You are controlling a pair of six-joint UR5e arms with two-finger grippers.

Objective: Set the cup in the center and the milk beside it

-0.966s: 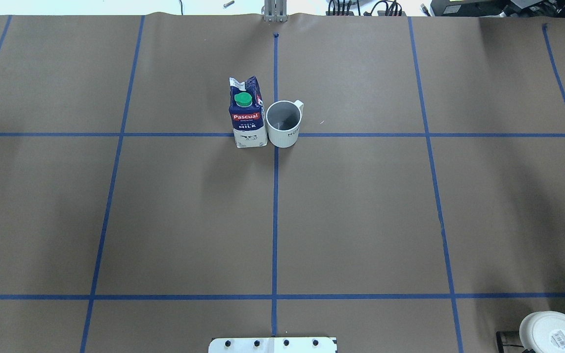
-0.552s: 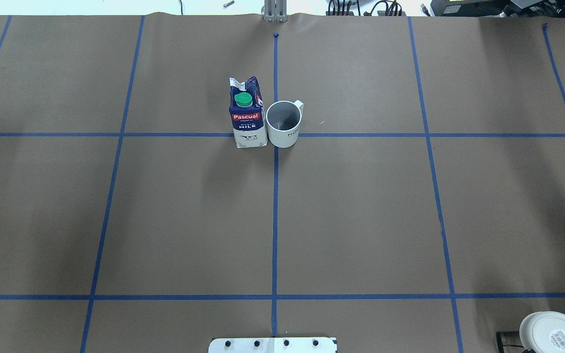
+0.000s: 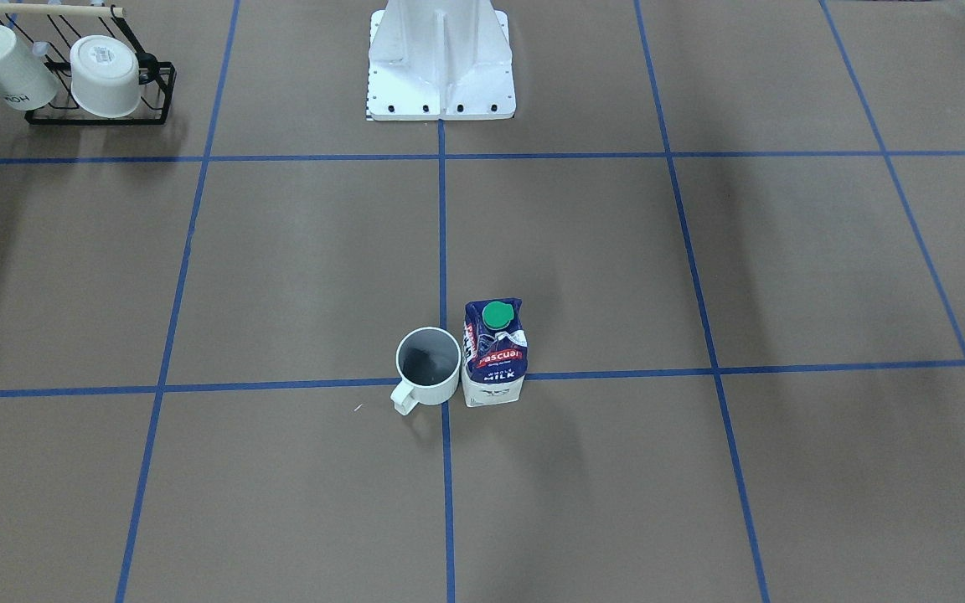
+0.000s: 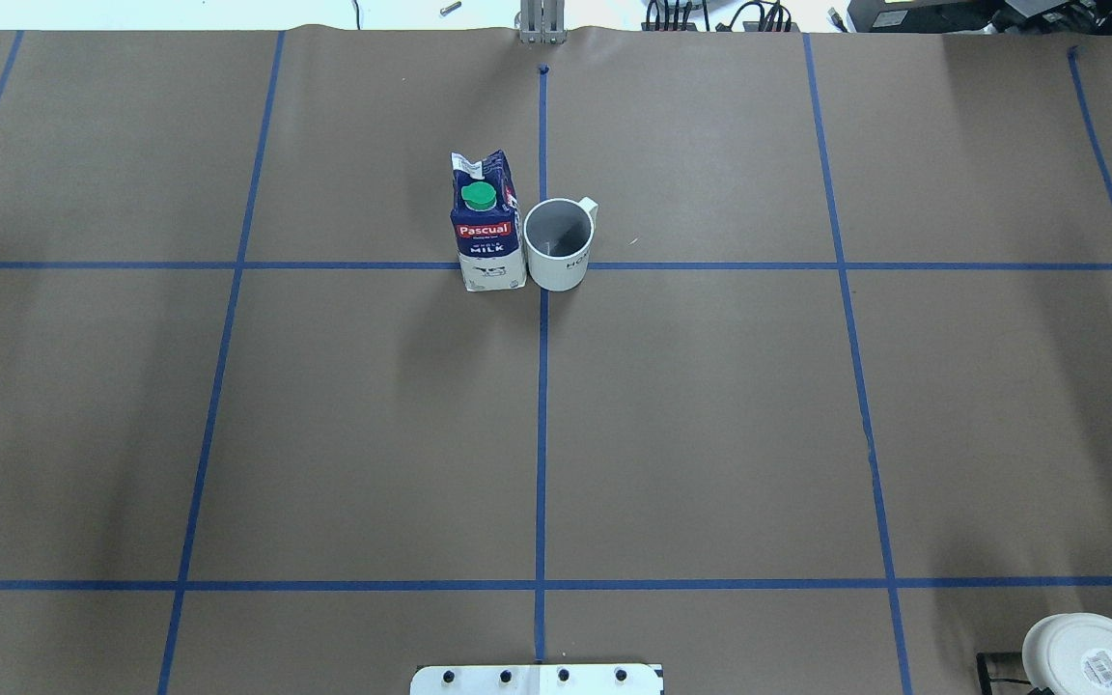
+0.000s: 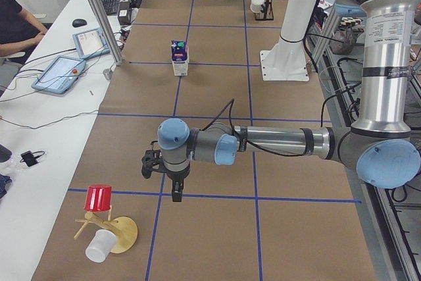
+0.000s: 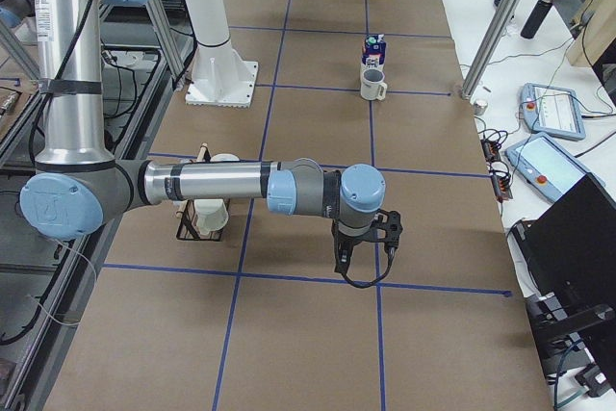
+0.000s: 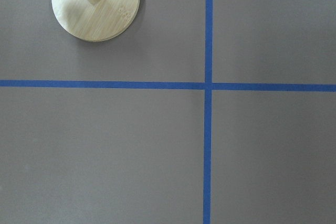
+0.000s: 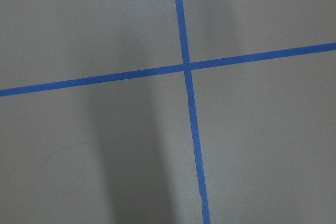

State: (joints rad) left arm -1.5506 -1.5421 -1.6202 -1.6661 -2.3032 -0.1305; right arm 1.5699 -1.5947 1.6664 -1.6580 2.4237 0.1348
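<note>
Upright on the tape cross point(image 4: 542, 265) at mid-table: cup point(image 4: 559, 244), dark inside showing, handle turned toward the far right of the cross. Just left of the cross and just beside the cup: milk point(image 4: 487, 232), upright, green cap on top. Far left of the cross: left gripper point(image 5: 176, 195), pointing down above the paper; cannot tell whether fingers clenched or released. Far right of the cross: right gripper point(image 6: 343, 265), also pointing down; finger state impossible to tell. Well right of the cross, toward the robot's edge: rack point(image 3: 97, 92) with white cups.
</note>
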